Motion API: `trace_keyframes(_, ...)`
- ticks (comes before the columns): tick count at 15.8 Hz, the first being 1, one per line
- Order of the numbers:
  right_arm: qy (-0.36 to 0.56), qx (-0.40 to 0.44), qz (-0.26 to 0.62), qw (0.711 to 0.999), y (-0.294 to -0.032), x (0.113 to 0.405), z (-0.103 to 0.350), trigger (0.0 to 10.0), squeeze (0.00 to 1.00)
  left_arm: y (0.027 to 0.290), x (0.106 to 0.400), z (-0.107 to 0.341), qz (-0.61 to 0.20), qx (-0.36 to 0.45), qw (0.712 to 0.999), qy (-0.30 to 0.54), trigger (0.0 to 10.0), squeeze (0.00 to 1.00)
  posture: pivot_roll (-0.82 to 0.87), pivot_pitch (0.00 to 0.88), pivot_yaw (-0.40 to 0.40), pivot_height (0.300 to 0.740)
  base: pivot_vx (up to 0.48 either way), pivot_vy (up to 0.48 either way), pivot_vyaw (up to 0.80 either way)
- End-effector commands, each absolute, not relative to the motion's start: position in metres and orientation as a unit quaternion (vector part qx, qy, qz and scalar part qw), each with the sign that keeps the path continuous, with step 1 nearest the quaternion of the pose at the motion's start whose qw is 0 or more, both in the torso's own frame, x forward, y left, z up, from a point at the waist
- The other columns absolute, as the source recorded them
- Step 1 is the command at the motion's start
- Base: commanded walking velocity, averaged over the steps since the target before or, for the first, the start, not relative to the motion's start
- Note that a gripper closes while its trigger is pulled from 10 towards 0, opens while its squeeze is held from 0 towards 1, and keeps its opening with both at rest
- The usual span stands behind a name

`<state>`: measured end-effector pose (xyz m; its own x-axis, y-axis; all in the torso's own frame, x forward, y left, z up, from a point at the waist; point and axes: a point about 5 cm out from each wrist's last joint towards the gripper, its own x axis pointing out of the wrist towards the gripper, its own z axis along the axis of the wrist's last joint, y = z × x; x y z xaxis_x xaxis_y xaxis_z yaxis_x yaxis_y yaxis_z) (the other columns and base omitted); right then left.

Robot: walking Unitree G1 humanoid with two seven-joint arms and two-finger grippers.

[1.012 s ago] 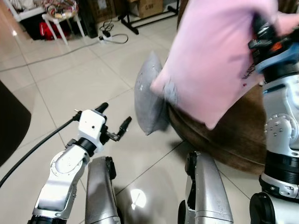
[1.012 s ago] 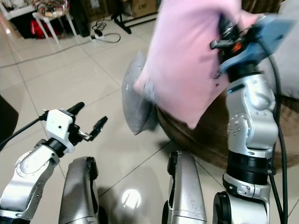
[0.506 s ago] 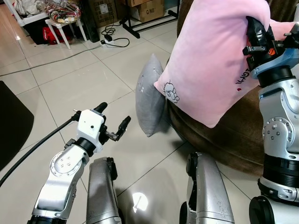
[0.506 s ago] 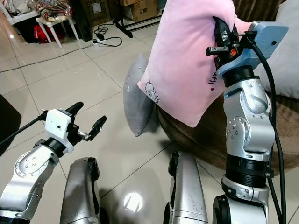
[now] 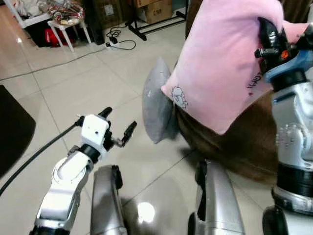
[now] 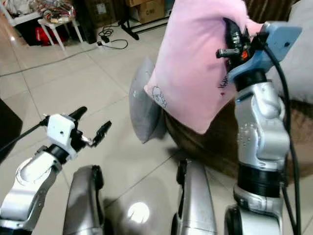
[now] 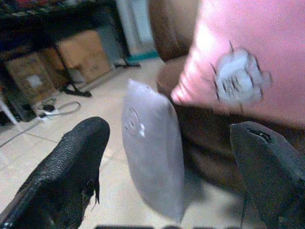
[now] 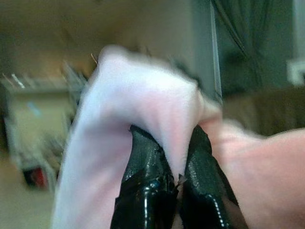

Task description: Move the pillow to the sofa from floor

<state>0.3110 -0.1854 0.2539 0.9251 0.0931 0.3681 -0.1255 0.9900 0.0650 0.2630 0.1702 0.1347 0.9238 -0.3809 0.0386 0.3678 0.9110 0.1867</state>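
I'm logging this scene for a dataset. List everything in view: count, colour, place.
pink pillow: one, pink, held up over the sofa
grey pillows: two, one grey, on the floor, leaning on the sofa; one light grey, on the sofa at right
sofa: one, brown, at right
boxes: cardboard, far wall
stool: one, white, far left, with a bundle on top
power strip: one, white, on the floor with cables
mat: one, dark, left edge
floor: light tiles
left gripper: jaws open, low, near the grey pillow on the floor
right gripper: jaws shut on the pink pillow
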Motion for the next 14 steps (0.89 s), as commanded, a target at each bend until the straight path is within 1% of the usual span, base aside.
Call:
trace_keyframes(1,-0.087,0.032,0.070,0.993,-0.156,0.311,0.210,10.0,0.00,0.169,0.266,0.142,-0.180,0.092,0.978,-0.055,10.0,0.00,-0.09,0.000,0.018,0.422,0.000,0.000,0.00)
trace_keyframes(2,-0.071,0.026,0.067,0.995,-0.151,0.309,0.198,10.0,0.00,0.168,0.267,0.142,-0.179,0.091,0.978,-0.056,10.0,0.00,-0.09,0.000,0.020,0.432,0.000,0.000,0.00)
trace_keyframes(3,-0.080,0.030,0.068,0.994,-0.151,0.308,0.198,10.0,0.00,0.167,0.267,0.142,-0.182,0.091,0.978,-0.055,10.0,0.00,-0.09,0.000,0.023,0.447,0.000,0.000,0.00)
trace_keyframes(6,-0.099,0.047,0.070,0.992,-0.150,0.304,0.201,10.0,0.00,0.167,0.268,0.142,-0.185,0.092,0.977,-0.054,10.0,0.00,-0.10,0.000,0.031,0.467,0.000,0.000,0.00)
trace_keyframes(10,-0.091,0.045,0.092,0.991,-0.138,0.295,0.193,10.0,0.00,0.166,0.269,0.142,-0.186,0.094,0.976,-0.056,10.0,0.00,-0.10,0.000,0.033,0.507,0.000,0.000,0.00)
trace_keyframes(11,-0.095,0.058,0.096,0.989,-0.136,0.294,0.194,10.0,0.00,0.166,0.269,0.142,-0.187,0.094,0.976,-0.056,10.0,0.00,-0.10,0.000,0.034,0.527,0.000,0.000,0.00)
trace_keyframes(14,-0.098,0.062,0.095,0.989,-0.137,0.292,0.194,10.0,0.00,0.165,0.270,0.143,-0.187,0.093,0.976,-0.056,10.0,0.00,-0.10,0.000,0.037,0.552,0.000,0.000,0.00)
